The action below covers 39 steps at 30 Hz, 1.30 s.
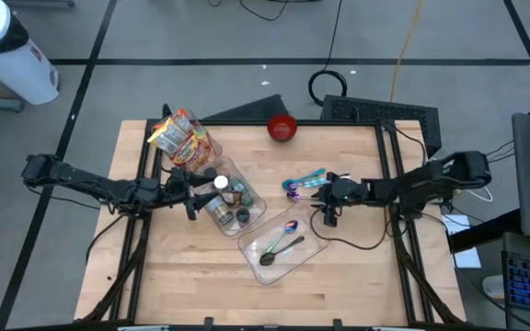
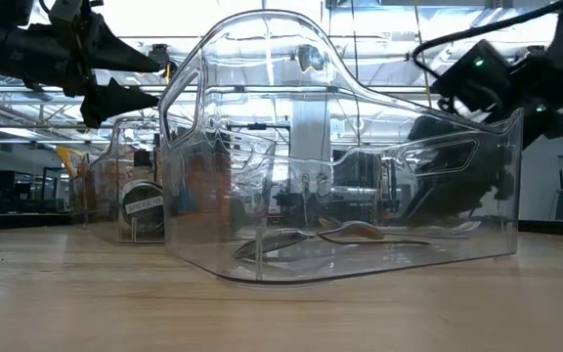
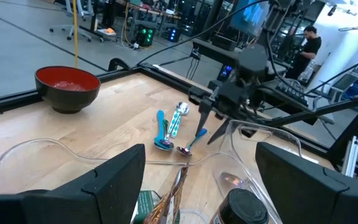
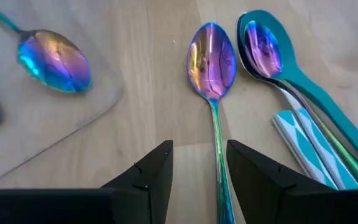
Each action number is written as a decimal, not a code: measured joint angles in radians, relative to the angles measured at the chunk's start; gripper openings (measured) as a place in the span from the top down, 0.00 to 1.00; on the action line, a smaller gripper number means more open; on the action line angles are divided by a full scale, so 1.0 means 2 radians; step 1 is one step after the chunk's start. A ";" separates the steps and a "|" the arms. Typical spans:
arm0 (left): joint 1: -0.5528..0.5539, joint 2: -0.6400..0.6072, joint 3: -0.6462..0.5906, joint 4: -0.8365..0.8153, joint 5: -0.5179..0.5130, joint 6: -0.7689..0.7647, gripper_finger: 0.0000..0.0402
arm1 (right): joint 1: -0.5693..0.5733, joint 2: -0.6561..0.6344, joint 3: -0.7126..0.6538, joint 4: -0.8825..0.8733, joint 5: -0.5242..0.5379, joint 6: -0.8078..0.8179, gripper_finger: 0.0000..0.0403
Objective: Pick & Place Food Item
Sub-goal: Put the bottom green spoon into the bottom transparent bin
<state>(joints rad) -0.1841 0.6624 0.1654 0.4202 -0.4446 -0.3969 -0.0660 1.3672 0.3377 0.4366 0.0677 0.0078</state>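
My left gripper [image 1: 191, 195] is open, level above the near left end of a clear bin [image 1: 247, 213] that holds cans and jars [image 1: 233, 200]. Below and between its fingers [image 3: 201, 152] show a black-lidded jar [image 3: 244, 208] and a green-labelled can [image 3: 145, 205]. A snack bag [image 1: 184, 138] lies at the bin's far end. My right gripper [image 1: 325, 198] is open, pointing down over iridescent and teal spoons [image 1: 304, 182] on the table. Its fingers stand on either side of one iridescent spoon's handle [image 4: 216, 134].
A second clear bin [image 1: 282, 244] with two spoons [image 1: 282, 241] lies near the table's middle; it fills the low view [image 2: 360, 196]. A red bowl [image 1: 282, 127] stands at the far edge. The near part of the table [image 1: 201, 285] is bare wood.
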 joint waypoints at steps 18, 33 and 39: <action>0.000 0.000 0.000 0.000 0.000 0.000 0.22 | -0.061 0.107 0.042 -0.060 -0.049 -0.027 0.80; 0.000 0.000 0.000 0.000 0.000 0.000 0.22 | -0.061 0.105 0.041 -0.093 -0.034 -0.022 0.99; 0.000 0.000 0.000 0.000 0.000 0.000 0.22 | -0.061 0.067 0.041 -0.070 -0.034 -0.013 0.99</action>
<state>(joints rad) -0.1840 0.6628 0.1654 0.4202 -0.4446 -0.3969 -0.1886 1.5005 0.4198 0.2971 0.0006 -0.0173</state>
